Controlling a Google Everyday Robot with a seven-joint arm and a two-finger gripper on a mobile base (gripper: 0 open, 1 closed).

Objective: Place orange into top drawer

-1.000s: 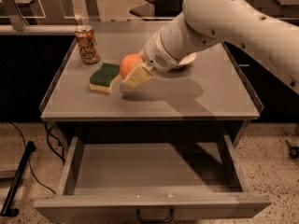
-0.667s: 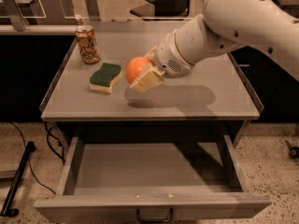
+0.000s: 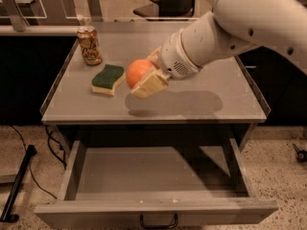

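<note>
The orange [image 3: 137, 72] is held in my gripper [image 3: 144, 78], whose cream-coloured fingers [image 3: 149, 85] are shut around it. It hangs in the air above the grey tabletop [image 3: 201, 97], just right of the sponge. My white arm comes in from the upper right. The top drawer [image 3: 153, 176] stands pulled open below the table's front edge. Its inside is bare grey, and its dark pull handle [image 3: 159, 222] shows at the bottom. The orange is above the tabletop, not over the drawer.
A green-and-yellow sponge [image 3: 108, 78] lies on the tabletop left of the orange. A drink can [image 3: 89, 45] stands at the back left corner. A dark cable and a stand [image 3: 19, 181] lie on the floor at the left.
My gripper has carried the orange right and toward the front, away from the sponge. The drawer has stayed open.
</note>
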